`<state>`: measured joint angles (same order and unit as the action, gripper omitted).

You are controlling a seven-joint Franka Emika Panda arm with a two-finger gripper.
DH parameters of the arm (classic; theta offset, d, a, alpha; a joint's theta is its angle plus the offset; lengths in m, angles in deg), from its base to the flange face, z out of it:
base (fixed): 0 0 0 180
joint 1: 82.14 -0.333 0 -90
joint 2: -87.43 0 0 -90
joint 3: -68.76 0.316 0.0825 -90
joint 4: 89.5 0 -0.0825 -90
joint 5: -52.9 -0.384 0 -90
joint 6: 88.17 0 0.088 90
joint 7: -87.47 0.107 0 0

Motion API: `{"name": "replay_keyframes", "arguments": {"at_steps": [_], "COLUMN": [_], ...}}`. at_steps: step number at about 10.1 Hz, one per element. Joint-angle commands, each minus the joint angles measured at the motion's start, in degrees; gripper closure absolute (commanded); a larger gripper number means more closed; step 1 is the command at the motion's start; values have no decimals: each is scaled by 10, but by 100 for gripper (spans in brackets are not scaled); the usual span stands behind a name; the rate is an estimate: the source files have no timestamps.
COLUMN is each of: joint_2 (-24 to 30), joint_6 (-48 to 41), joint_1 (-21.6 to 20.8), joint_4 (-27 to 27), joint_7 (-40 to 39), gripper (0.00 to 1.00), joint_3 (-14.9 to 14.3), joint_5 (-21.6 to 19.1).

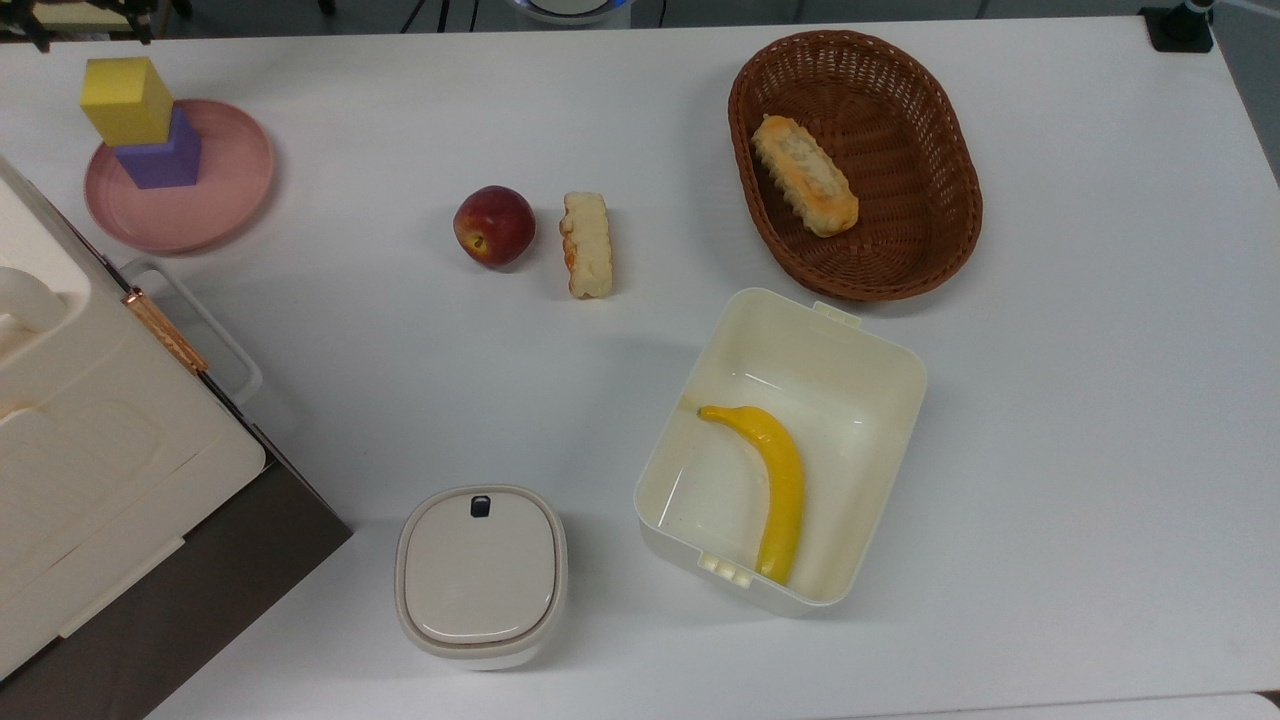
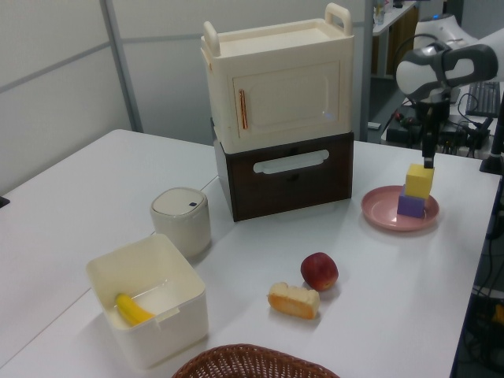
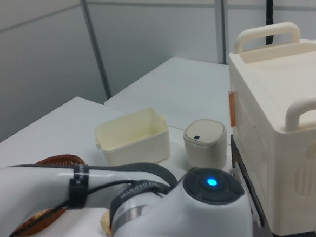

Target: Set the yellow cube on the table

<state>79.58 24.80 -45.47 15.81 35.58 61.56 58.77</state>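
Note:
The yellow cube (image 1: 125,95) (image 2: 420,179) stands on a purple cube (image 1: 160,158) (image 2: 411,206), which rests on a round pink plate (image 1: 220,190) (image 2: 382,211) near the white table's (image 1: 1100,400) far-left corner in the top view. My gripper (image 1: 85,25) (image 2: 428,156) hangs just above the yellow cube, apart from it. It is open, its two dark fingers spread at the top view's upper edge with nothing between them. The arm's wrist (image 3: 206,208) with a blue light rises in the right view.
A red peach (image 1: 494,225) and a bread piece (image 1: 587,244) lie mid-table. A brown basket (image 1: 955,230) holds another bread. A cream box (image 1: 880,350) holds a banana (image 1: 780,480). A white canister (image 1: 480,570) and a cream-and-brown cabinet (image 1: 90,450) stand at the top view's left.

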Motion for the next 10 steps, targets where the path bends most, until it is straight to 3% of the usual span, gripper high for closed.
{"name": "replay_keyframes", "arguments": {"at_steps": [1, 3, 4, 5, 6, 8, 10], "joint_2": [-22, -42, -44, -41, -33, -16, -12], "joint_6": [19, 40, 50, 50, 41, -15, -37], "joint_1": [-5, -9, -9, -11, -13, -50, -116], "joint_4": [21, 22, 21, 19, 14, -10, -23], "joint_7": [-5, -2, -2, -4, -4, 19, 144], "gripper": [0, 2, 35, 58, 67, 68, 67], "joint_3": [-5, -4, -4, -4, 2, 12, 38], "joint_5": [5, 5, 5, 5, 5, 5, 4]}}
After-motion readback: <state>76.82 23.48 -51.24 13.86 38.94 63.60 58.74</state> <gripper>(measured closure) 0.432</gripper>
